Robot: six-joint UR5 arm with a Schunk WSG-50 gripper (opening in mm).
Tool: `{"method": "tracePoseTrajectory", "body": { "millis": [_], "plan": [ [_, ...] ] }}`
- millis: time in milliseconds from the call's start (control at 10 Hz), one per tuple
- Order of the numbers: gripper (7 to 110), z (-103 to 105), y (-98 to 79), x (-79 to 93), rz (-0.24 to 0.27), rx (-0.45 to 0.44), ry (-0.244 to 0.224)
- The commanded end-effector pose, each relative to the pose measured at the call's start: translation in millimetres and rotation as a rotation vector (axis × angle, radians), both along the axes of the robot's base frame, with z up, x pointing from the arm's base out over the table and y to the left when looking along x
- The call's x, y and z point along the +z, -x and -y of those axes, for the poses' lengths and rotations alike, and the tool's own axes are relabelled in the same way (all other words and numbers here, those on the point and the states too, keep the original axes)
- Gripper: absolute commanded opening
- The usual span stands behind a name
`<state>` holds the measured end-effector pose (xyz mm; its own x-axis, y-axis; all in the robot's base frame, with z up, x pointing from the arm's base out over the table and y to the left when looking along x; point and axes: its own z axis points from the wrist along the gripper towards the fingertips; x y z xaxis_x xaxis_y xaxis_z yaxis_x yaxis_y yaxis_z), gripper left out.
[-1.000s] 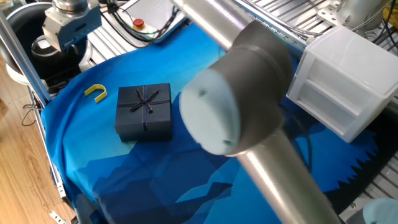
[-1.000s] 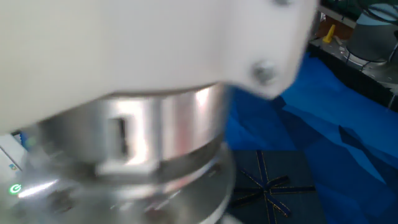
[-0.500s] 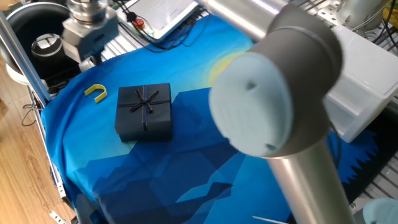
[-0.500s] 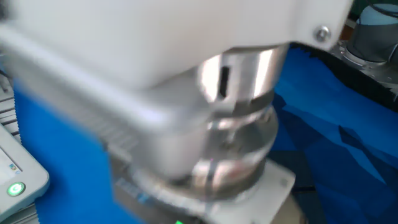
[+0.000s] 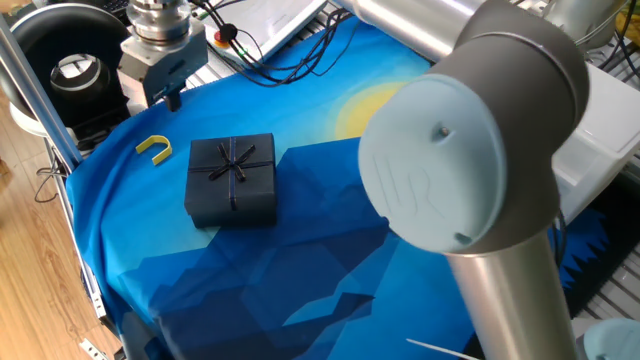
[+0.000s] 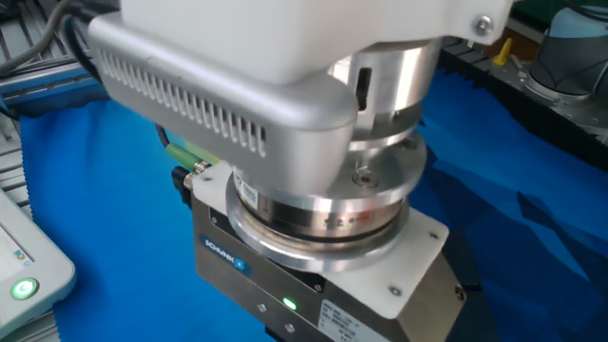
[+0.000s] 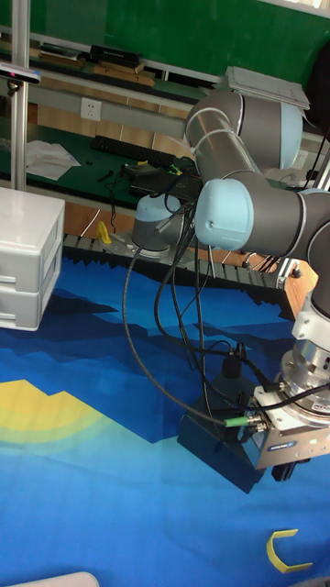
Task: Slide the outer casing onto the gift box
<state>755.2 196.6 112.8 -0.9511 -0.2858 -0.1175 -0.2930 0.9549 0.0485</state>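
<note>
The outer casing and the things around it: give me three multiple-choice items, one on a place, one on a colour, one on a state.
1. Where does the small hook lie in the one fixed view?
A. On top of the casing
B. On the cloth, left of the casing
C. Inside the white drawer unit

2. What colour is the hook?
A. Yellow
B. Red
C. Green

3. How does the gripper stand to the casing?
A. Clamped on its ribbon
B. Lifting it clear of the cloth
C. Apart from it, holding nothing that shows

Answers: 1 B, the hook rests on the blue cloth left of the outer casing. 2 A, it is plainly yellow. 3 C, the gripper hangs beyond the casing's far left corner, with cloth showing between them; whether its jaws are open cannot be told.
</note>
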Motion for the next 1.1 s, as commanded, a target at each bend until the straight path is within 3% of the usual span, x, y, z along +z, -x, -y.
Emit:
{"method": "tracePoseTrajectory", "body": {
  "millis": [0, 200, 500, 800, 1000],
  "plan": [
    [7, 1, -5.1, 1.4, 0.026, -0.043, -0.013],
    [7, -9, -10.5, 3.2, 0.043, -0.083, -0.06],
    [7, -8, -1.9, 2.0, 0.002, -0.138, -0.062],
    [7, -8, -2.3, 2.1, 0.003, -0.138, -0.062],
    [7, -3, 6.1, 0.6, -0.028, -0.131, -0.038]
  ]
}}
